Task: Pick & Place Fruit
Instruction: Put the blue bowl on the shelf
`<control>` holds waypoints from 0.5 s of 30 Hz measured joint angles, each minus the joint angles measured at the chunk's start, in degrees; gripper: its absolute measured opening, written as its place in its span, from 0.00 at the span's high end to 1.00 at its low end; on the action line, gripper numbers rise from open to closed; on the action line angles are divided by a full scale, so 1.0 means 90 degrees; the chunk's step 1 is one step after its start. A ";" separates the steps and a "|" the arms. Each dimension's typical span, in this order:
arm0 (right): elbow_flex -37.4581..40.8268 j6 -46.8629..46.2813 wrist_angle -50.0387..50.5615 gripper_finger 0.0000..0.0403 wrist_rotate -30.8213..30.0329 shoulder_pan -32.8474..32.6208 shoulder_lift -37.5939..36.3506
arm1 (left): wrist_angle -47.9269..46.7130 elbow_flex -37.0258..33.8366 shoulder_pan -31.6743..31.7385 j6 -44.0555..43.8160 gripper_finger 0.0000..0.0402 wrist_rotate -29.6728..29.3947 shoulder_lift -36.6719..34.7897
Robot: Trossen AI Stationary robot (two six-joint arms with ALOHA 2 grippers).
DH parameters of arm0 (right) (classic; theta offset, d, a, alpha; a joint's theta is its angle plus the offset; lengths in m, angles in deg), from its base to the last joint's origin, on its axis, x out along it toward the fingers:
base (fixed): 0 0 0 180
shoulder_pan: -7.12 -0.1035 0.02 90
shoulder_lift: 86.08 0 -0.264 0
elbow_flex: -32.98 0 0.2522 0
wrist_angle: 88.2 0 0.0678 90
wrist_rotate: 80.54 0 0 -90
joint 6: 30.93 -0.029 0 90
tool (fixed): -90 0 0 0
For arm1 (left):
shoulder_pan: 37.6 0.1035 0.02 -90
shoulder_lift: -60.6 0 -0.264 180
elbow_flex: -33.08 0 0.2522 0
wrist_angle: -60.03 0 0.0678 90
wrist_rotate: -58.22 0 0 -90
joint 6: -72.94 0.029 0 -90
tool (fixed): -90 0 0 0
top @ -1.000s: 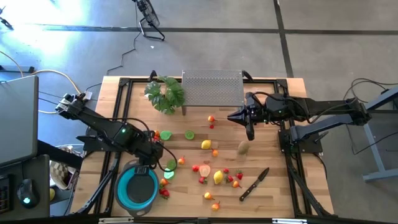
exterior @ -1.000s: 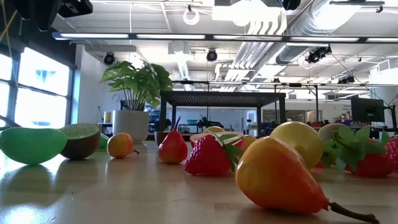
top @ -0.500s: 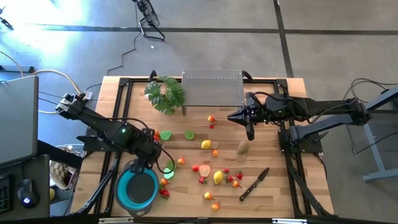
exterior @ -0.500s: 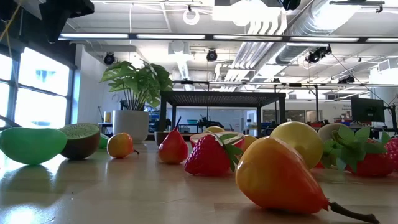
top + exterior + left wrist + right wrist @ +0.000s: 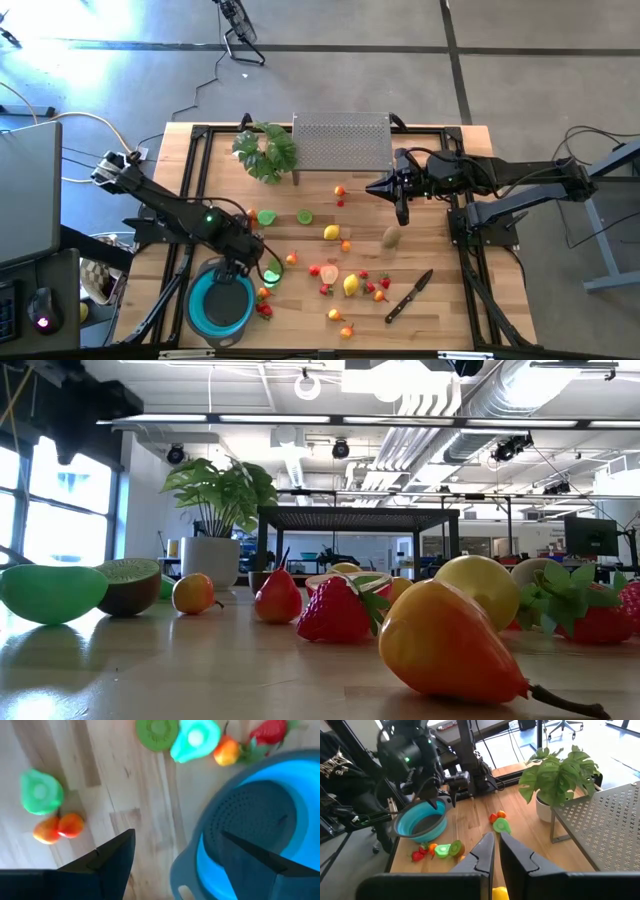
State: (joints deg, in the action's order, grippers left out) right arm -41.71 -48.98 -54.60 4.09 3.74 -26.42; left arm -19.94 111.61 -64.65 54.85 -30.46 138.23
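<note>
Small toy fruits lie scattered on the wooden table: limes (image 5: 266, 216), a lemon (image 5: 331, 232), a kiwi (image 5: 391, 237), strawberries (image 5: 315, 270). The blue bowl (image 5: 194, 305) stands by the near left corner. My left gripper (image 5: 244, 266) hovers open at the bowl's far rim (image 5: 200, 845), one finger over the bowl and one over bare wood, nothing between them. A kiwi slice (image 5: 157, 732), a pale green half (image 5: 195, 740) and a strawberry (image 5: 270, 731) lie beside the bowl. My right gripper (image 5: 401, 200) waits shut above the table's far right part.
A potted leafy plant (image 5: 265, 150) and a perforated metal rack (image 5: 342, 143) stand along the far edge. A black-handled knife (image 5: 410, 295) lies near the near right edge. In the low view, an orange pear (image 5: 450, 645) and a strawberry (image 5: 335, 610) lie close by.
My left gripper has come down a little, staying over the far rim of the blue bowl. The fruits and the bowl have stayed where they were.
</note>
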 joint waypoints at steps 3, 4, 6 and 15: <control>0.0000 -0.0009 0.0009 0.95 -0.0001 0.0000 0.0002 | 0.0231 -0.0188 0.0000 0.0103 0.33 0.0141 0.0029; 0.0000 -0.0012 0.0009 0.95 -0.0002 -0.0002 0.0002 | 0.0254 -0.0237 0.0000 0.0162 0.33 0.0162 0.0031; 0.0000 -0.0015 0.0010 0.95 -0.0002 0.0000 0.0002 | 0.0471 -0.0342 0.0000 0.0274 0.33 0.0262 0.0024; 0.0000 -0.0017 0.0012 0.95 -0.0002 0.0000 0.0002 | 0.0798 -0.0735 0.0000 0.0636 0.33 0.0461 0.0029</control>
State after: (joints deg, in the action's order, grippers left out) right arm -41.71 -49.13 -54.49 4.07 3.74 -26.40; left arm -12.76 104.99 -64.65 60.57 -26.31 138.49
